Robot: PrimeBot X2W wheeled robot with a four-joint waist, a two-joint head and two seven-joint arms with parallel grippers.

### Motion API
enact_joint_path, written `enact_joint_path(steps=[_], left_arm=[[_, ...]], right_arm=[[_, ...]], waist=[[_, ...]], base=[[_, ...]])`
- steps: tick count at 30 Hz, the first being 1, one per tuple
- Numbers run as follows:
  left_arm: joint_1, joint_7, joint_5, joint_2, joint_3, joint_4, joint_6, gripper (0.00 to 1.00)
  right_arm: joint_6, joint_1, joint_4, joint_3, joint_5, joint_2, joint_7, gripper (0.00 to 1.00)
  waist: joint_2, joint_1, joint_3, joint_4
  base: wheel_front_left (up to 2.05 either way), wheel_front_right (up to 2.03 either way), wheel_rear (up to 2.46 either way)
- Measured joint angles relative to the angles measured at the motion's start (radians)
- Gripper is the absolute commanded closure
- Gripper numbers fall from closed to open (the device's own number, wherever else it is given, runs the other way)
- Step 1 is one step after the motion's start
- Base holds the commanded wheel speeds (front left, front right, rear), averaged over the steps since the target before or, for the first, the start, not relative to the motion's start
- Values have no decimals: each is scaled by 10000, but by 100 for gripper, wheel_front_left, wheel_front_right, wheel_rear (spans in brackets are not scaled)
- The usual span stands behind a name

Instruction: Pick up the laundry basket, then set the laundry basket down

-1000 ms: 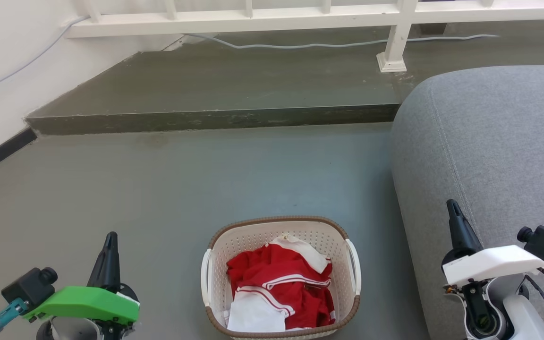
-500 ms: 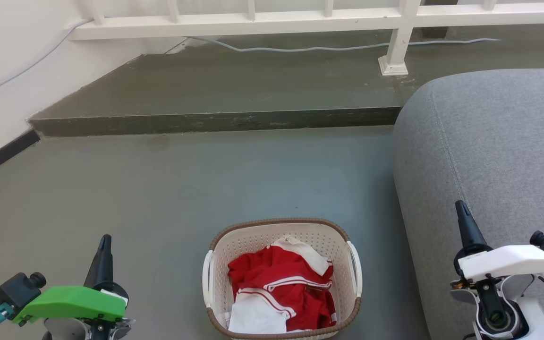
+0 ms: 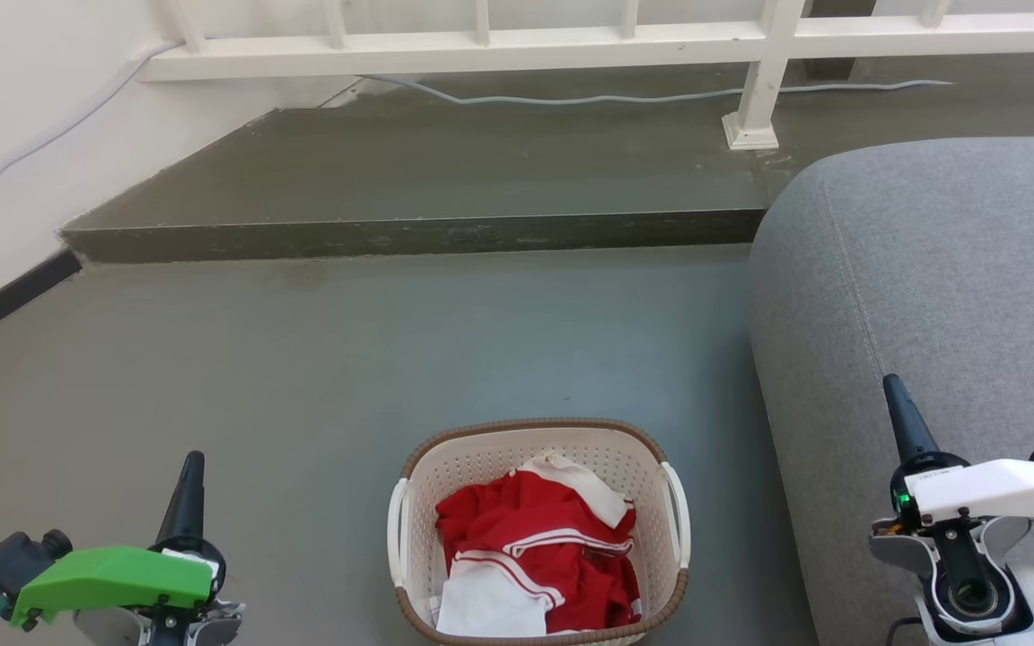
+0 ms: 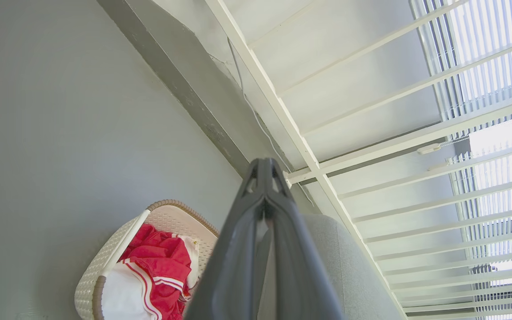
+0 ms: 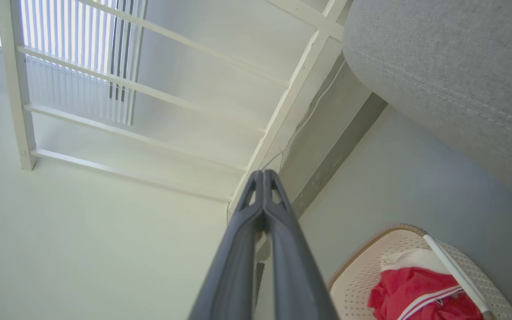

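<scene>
The laundry basket point(image 3: 490, 459) stands upright on the grey floor point(image 3: 346, 359), at the near middle of the scene, just left of the grey sofa point(image 3: 930, 269). Its opening faces up, and red and white clothes point(image 3: 535, 547) lie inside it.

The left hand point(image 3: 192, 462) is near and to the left of the basket, well apart from it. The right hand point(image 3: 894, 388) is to the right, in front of the sofa. In both wrist views the two fingers are pressed together and they pinch nothing.

In my judgement this scene fits two stages. Either the basket waits on the floor to be lifted, or it stands there after it was put down again. The pictures do not settle which one. If a lift is to come, the hands must move inward and reach the two white handles, the left handle point(image 3: 394, 529) and the right handle point(image 3: 677, 516).

The basket looks wider from left to right than from near to far, so its long axis probably runs left to right, with one handle at each end. The slanted view makes this uncertain.
</scene>
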Motion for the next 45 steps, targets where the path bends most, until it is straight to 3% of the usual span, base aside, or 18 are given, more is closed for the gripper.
enact_joint_path(steps=[36, 45], left_arm=[[-306, 1179, -4199, -38, 709, 320, -132, 100], [-411, 1181, -4288, -44, 727, 320, -157, 100]], right_arm=[[351, -208, 205, -1026, 4332, 12, 1089, 100], [378, -212, 232, -1039, 4462, 13, 1097, 100]], waist=[[0, 0, -203, 124], [0, 0, -203, 124]], base=[[0, 0, 0], [0, 0, 0]])
